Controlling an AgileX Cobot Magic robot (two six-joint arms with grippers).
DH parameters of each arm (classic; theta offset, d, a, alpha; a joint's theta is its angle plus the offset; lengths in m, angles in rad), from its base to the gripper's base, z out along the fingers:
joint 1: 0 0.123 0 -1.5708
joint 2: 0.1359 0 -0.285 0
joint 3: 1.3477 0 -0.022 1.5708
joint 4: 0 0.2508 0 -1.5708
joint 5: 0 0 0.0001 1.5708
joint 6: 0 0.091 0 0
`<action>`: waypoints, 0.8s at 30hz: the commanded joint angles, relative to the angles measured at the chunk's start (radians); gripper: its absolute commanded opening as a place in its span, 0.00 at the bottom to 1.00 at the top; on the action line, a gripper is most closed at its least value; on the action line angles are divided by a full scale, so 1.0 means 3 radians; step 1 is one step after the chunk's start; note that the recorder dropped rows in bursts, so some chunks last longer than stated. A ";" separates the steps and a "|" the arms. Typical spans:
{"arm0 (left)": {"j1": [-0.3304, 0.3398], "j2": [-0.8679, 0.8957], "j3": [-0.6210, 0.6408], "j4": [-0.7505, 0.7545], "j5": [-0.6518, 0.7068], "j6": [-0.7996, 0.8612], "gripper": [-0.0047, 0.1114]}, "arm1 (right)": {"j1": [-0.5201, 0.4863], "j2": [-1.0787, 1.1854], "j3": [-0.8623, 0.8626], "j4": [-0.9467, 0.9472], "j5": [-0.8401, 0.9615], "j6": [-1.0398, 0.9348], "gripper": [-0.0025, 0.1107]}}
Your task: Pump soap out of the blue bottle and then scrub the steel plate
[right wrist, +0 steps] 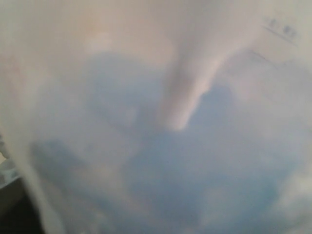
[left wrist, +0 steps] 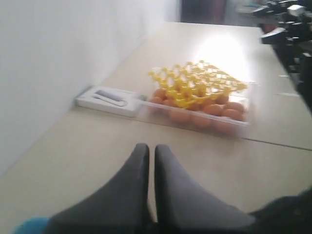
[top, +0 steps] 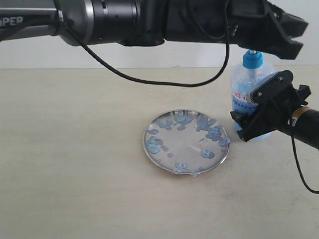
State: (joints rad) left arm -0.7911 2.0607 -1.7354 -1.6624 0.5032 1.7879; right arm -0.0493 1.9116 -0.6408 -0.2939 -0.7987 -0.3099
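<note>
left gripper [left wrist: 151,151]: I'm seeing it clenched, hanging over pump head [top: 252,59]
right gripper [top: 254,127]: I'm reading it gripping blue bottle [top: 245,82]
steel plate [top: 192,144]: lying at bottle's 8 o'clock, soap [top: 214,132] blobs dotting it

Right claw [top: 250,125] hides much of the blue bottle [top: 243,82]

You have one plate [top: 188,145] carrying over a dozen soap blobs [top: 215,133], some merged past exact counting. Just beside the plate stands one bottle [top: 242,82]. There are two grippers: left gripper [left wrist: 151,148] and right gripper [top: 255,124]. The left wrist view adds one egg tray [left wrist: 240,122] and one white box [left wrist: 109,100]; its eggs [left wrist: 180,115] are too blurred to count.
</note>
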 commanded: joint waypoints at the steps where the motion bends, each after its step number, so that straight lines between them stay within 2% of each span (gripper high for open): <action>1: 0.0007 -0.0078 0.0004 0.0043 -0.0742 0.0039 0.08 | -0.0001 -0.0005 0.0002 0.0005 0.0012 -0.0048 0.02; 4: 0.0007 -0.0078 0.0016 0.0228 -0.0838 0.0039 0.08 | -0.0001 -0.0005 0.0002 0.0005 0.0005 -0.0048 0.02; 10: 0.0007 -0.0078 0.0123 0.0251 -0.1019 0.0046 0.08 | -0.0001 -0.0005 0.0002 0.0005 -0.0009 -0.0048 0.02; 24: 0.0007 0.0003 0.0229 0.0251 -0.0899 0.0053 0.08 | -0.0001 -0.0005 0.0002 0.0005 -0.0017 -0.0048 0.02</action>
State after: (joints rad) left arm -0.7873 2.0411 -1.6783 -1.5914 0.2028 1.7991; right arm -0.0493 1.9116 -0.6408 -0.2906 -0.7987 -0.3099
